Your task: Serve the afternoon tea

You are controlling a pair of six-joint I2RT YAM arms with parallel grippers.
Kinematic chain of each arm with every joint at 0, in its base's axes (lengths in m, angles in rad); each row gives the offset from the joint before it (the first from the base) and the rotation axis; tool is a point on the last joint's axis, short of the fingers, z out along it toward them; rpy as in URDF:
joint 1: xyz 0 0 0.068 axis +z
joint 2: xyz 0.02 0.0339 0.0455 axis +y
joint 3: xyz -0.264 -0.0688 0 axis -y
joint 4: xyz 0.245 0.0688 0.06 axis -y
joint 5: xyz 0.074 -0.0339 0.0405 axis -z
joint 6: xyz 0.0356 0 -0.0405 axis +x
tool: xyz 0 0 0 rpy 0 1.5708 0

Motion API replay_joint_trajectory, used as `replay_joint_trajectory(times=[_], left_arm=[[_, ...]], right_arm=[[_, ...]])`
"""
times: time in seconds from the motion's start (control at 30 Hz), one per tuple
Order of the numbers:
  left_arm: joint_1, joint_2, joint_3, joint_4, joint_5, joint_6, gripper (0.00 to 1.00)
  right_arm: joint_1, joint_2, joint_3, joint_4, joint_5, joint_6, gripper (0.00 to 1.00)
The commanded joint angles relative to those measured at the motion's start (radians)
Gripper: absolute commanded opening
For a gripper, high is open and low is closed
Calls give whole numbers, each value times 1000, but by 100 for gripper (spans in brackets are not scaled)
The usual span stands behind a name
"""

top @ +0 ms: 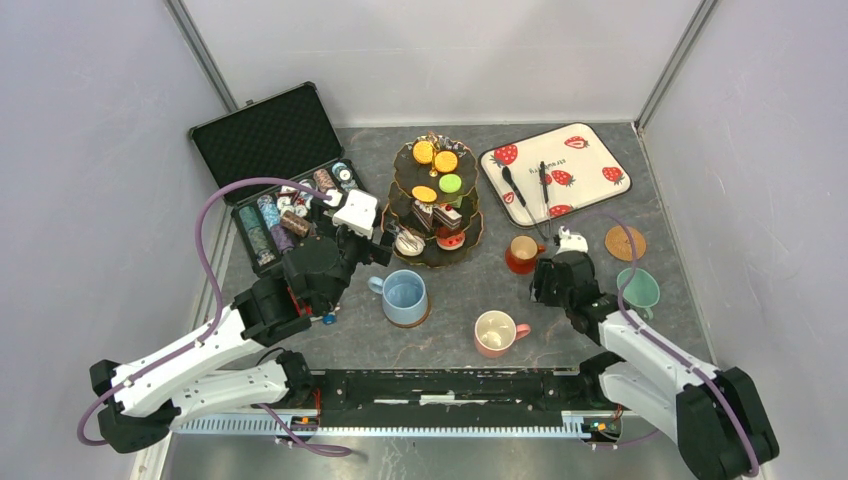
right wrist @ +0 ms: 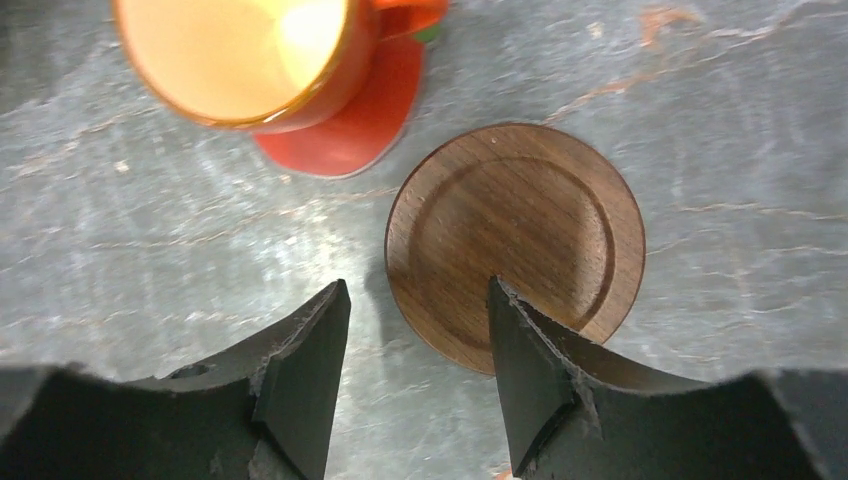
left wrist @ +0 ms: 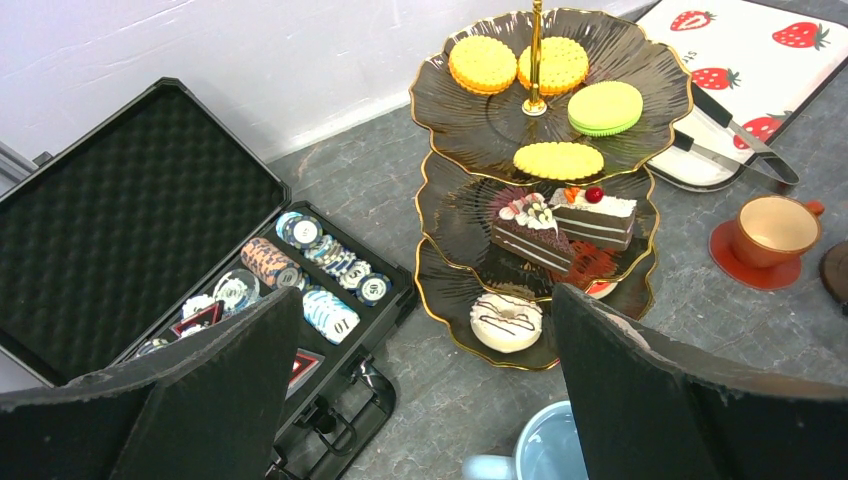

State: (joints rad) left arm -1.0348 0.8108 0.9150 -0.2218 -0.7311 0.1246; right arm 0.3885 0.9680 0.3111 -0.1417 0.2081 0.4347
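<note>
Shows left arm (top: 200, 355) reaching from the 7 o'clock corner toward 1 o'clock, elbow bent, left pincer (left wrist: 425, 300) spread to full width. Shows right arm (top: 650, 350) angled from the 5 o'clock corner toward 11 o'clock, right pincer (right wrist: 417, 285) pointed down over the worktop (right wrist: 150, 250), jaws partly apart.

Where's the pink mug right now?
Top view: the pink mug stands near the front edge, centre-right, just right of the blue mug and nearer than the brown mug.

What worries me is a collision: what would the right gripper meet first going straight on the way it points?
Probably the wooden coaster: the right gripper points down, open jaws straddling its near rim; height is unclear.
</note>
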Motion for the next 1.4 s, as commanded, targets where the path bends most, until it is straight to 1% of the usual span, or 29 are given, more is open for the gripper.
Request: replay_joint_trajectory(times=[0.0, 0.03, 0.13, 0.3, 0.47, 0.6, 0.73, 0.93, 1.2, 1.37], left_arm=[[-3, -3, 12, 39, -2, -3, 100], [-4, -1, 12, 38, -2, -2, 100], [-4, 2, 13, 38, -2, -3, 100], [-3, 7, 13, 37, -4, -3, 100], [-3, 8, 13, 37, -5, -3, 100], [-3, 6, 12, 38, -8, -3, 100], [-3, 8, 12, 38, -8, -3, 100], [-3, 13, 10, 39, -13, 2, 100], [-3, 15, 7, 45, -23, 11, 100], [-3, 21, 3, 52, -32, 18, 100]], right_arm=[[11, -51, -63, -34, -205, 89, 59], [14, -61, -69, -32, -246, 102, 58], [22, -84, -91, -6, -301, 146, 58], [51, -62, -98, 48, -354, 195, 58], [106, -19, -73, 98, -361, 217, 57], [121, 9, -72, 134, -353, 224, 57], [129, 63, -65, 223, -354, 235, 57], [152, 155, -12, 280, -356, 228, 57], [217, 288, 91, 298, -350, 198, 57], [253, 376, 171, 295, -387, 168, 57]])
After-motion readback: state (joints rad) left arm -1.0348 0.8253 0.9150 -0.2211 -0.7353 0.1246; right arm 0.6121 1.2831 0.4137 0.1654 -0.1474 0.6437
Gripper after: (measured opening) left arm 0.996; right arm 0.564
